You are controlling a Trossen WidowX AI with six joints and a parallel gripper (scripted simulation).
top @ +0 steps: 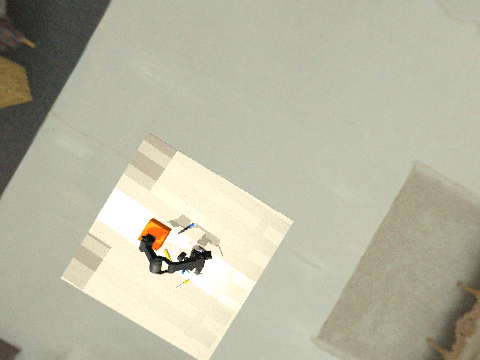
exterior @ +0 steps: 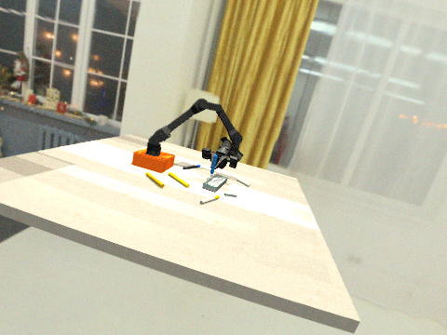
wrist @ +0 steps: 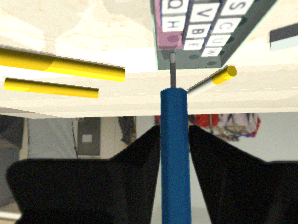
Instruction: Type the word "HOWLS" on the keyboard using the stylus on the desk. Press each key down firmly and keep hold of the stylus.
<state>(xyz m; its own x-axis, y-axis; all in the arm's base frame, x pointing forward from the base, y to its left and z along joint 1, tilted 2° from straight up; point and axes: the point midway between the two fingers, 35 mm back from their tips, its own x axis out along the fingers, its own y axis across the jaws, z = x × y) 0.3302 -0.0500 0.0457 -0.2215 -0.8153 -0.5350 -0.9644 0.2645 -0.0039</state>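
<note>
My gripper (exterior: 214,157) (wrist: 174,132) is shut on the blue stylus (exterior: 214,163) (wrist: 175,155), whose thin grey metal tip points away from the fingers. The grey keyboard (exterior: 214,183) (wrist: 195,60) lies on the table beneath the gripper. In the wrist view its white keys show Q, H, V, B, E, S, C and U, with a pink strip along the left row. The stylus tip overlaps the keyboard's near end, just below the H key. In the exterior view the tip appears above the keyboard's back end; contact cannot be told. The arm hides most of the keyboard in the top view.
Two yellow sticks (exterior: 155,180) (wrist: 90,70) lie left of the keyboard. A white pen with a yellow end (exterior: 209,200) (wrist: 225,75) lies near it. A dark pen with a blue end (top: 186,229) (exterior: 191,167), a grey rod (exterior: 243,182) and the orange base box (exterior: 154,161) also show.
</note>
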